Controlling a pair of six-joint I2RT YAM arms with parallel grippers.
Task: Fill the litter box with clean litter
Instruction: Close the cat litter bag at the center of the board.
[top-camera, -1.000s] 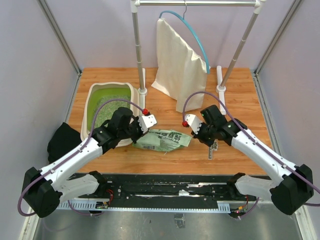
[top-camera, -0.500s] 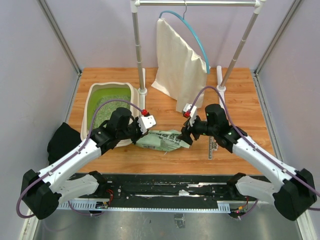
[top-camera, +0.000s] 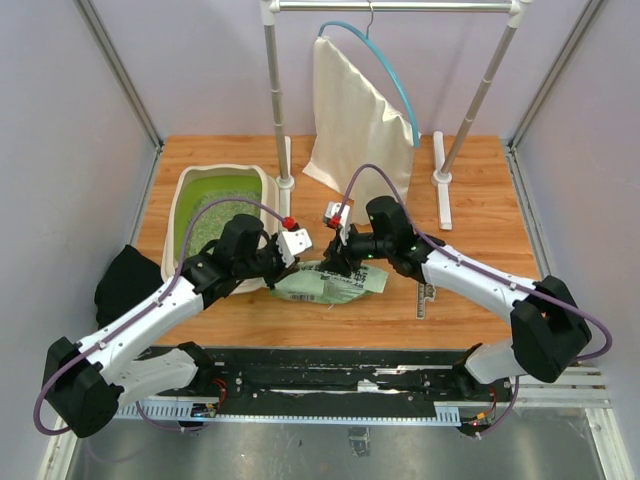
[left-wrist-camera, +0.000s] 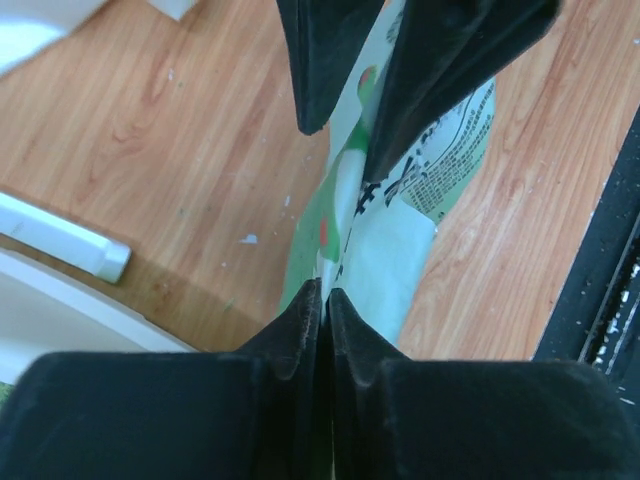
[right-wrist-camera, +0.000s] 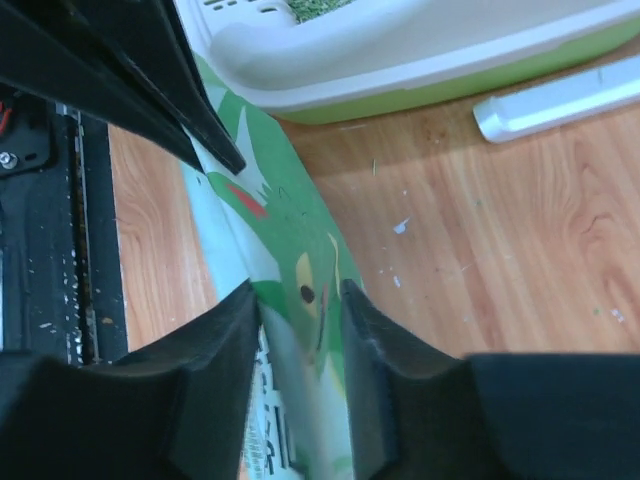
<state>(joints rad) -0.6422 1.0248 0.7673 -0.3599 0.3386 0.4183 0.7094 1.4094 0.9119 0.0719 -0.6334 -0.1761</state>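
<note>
The beige litter box (top-camera: 182, 196) with a lime-green inside sits at the back left and holds pale clean litter (top-camera: 210, 225). A green printed bag (top-camera: 340, 284) is held up over the table in front of it. My left gripper (top-camera: 283, 262) is shut on the bag's left end, with its fingertips (left-wrist-camera: 312, 300) pinching the bag (left-wrist-camera: 400, 240). My right gripper (top-camera: 336, 264) is over the bag's middle. Its jaws are open and stand astride a raised fold of the bag (right-wrist-camera: 300, 330). The litter box (right-wrist-camera: 420, 50) shows just beyond it.
A grey metal scoop (top-camera: 427, 298) lies right of the bag. A garment rack with a white cloth bag (top-camera: 360, 130) stands at the back, its white feet (top-camera: 441, 180) on the table. A black cloth (top-camera: 125, 280) hangs off the left edge.
My right arm has swung left, from above the scoop to the bag, and its jaws now straddle the bag. My left gripper has stayed shut on the bag's end.
</note>
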